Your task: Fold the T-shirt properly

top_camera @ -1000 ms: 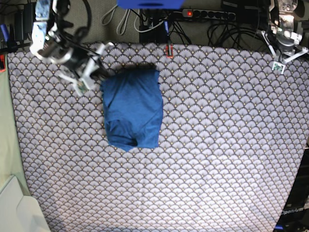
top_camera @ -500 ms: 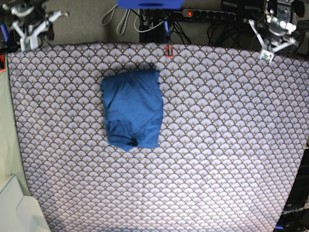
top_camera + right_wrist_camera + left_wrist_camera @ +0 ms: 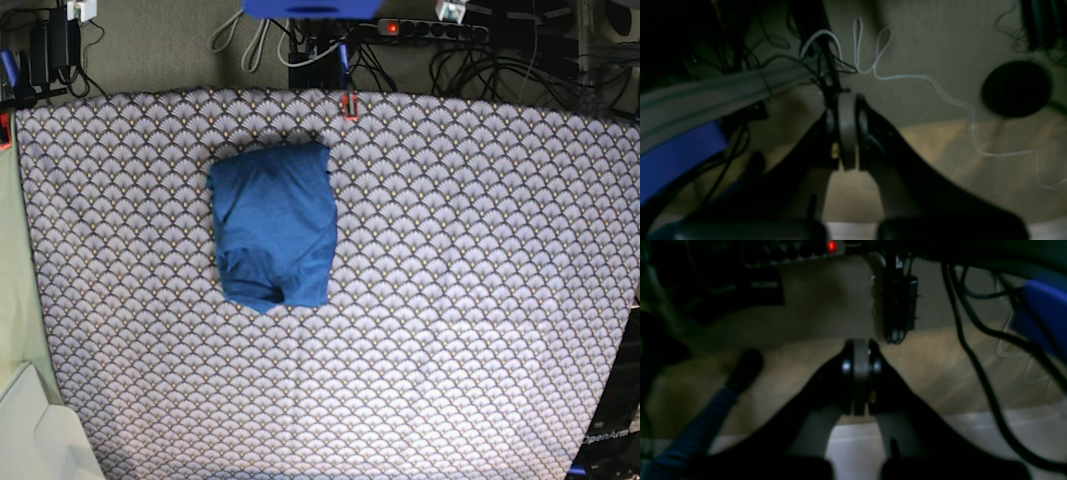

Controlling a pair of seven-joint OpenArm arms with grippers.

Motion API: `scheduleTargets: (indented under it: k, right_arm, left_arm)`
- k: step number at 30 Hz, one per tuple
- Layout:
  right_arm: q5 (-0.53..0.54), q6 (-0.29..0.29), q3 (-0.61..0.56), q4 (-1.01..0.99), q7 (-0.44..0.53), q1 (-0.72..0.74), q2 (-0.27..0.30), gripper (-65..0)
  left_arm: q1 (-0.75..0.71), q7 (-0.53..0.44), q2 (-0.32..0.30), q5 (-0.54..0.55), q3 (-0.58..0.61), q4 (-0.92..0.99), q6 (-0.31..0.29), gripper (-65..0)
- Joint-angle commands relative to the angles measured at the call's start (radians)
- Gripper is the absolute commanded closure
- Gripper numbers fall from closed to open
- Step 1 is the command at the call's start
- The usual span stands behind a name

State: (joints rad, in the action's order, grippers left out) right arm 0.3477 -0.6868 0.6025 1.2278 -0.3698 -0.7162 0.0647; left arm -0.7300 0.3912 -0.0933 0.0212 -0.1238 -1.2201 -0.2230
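Note:
The T-shirt, plain medium blue, lies folded into a compact upright rectangle on the scallop-patterned cloth, left of centre toward the far edge. Its lower hem is slightly rumpled. Neither gripper is near it; both arms are pulled back past the far edge of the base view. In the left wrist view my left gripper is shut with nothing between its fingers, over dim floor and cables. In the right wrist view my right gripper is likewise shut and empty, over floor with a white cable.
A power strip with a red light and tangled cables run behind the table. A small red clip sits on the far edge. A white bin stands at the near left corner. A dark shoe shows on the floor.
The arm on the base view's left lifted away from the shirt's top left corner, and both arms withdrew past the far edge. The shirt has not moved.

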Motion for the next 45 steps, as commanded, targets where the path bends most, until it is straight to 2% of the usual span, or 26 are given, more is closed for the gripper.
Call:
scheduleTargets:
  k: [1,5,9,12,16,17,19,20,24,26,28,32,36,38,45]
  right_arm:
    - [0.006,-0.011,-0.026,-0.072,0.033,0.008,0.030,0.0]
    - [0.004,-0.011,-0.178,-0.472,0.226,0.146,0.123,0.0]
    - [0.006,-0.011,-0.296,-0.794,0.455,0.269,0.159,0.0]
    - [0.006,-0.011,-0.401,-0.932,0.572,0.338,0.156,0.0]
    - [0.006,-0.011,-0.547,-0.949,0.635,0.375,0.142,0.0]
    - [0.006,0.025,-0.577,-0.949,0.642,0.386,0.139,0.0]
    - [0.004,0.149,-0.649,-0.954,0.654,0.413,0.137,0.0]
    - [0.004,0.213,-0.683,-0.954,0.654,0.422,0.137,0.0]
    - [0.004,0.546,-0.789,-0.958,0.661,0.461,0.133,0.0]
    - [0.004,0.655,-0.835,-0.986,0.668,0.473,0.116,0.0]
    - [0.004,0.701,-0.858,-1.017,0.707,0.499,0.100,0.0]
    - [0.004,0.807,-0.866,-1.106,0.802,0.531,0.074,0.0]
    - [0.004,0.879,-0.866,-1.106,0.823,0.537,0.071,0.0]
    - [0.004,0.899,-0.867,-1.106,0.823,0.550,0.071,0.0]
    - [0.004,0.898,-0.883,-1.106,0.823,0.562,0.071,0.0]
  left_arm:
    - [0.002,-0.056,0.011,0.006,0.009,0.041,-0.006,-0.3]
    - [0.062,-0.228,0.017,0.006,0.075,0.271,-0.006,-0.3]
    - [0.131,-0.335,0.023,0.012,0.092,0.460,-0.006,-0.3]
    - [0.206,-0.421,0.039,0.007,0.080,0.623,-0.006,-0.3]
    - [0.362,-0.498,0.036,0.007,0.077,0.870,-0.006,-0.3]
    - [0.399,-0.498,0.034,0.007,0.077,0.926,-0.006,-0.3]
    - [0.478,-0.502,0.027,0.012,0.077,1.038,0.001,-0.3]
    - [0.510,-0.504,0.022,0.013,0.077,1.075,0.024,-0.3]
    - [0.576,-0.502,0.023,0.012,0.077,1.120,0.211,-0.3]
    - [0.591,-0.506,0.023,0.013,0.077,1.118,0.293,-0.3]
    - [0.599,-0.506,0.025,0.009,0.083,1.118,0.327,-0.3]
    - [0.645,-0.506,0.025,0.013,0.077,1.127,0.334,-0.3]
    - [0.668,-0.506,0.028,0.013,0.077,1.127,0.334,-0.3]
    - [0.669,-0.506,0.042,0.012,0.077,1.127,0.334,-0.4]
    - [0.675,-0.507,0.053,0.010,0.082,1.120,0.334,-0.4]
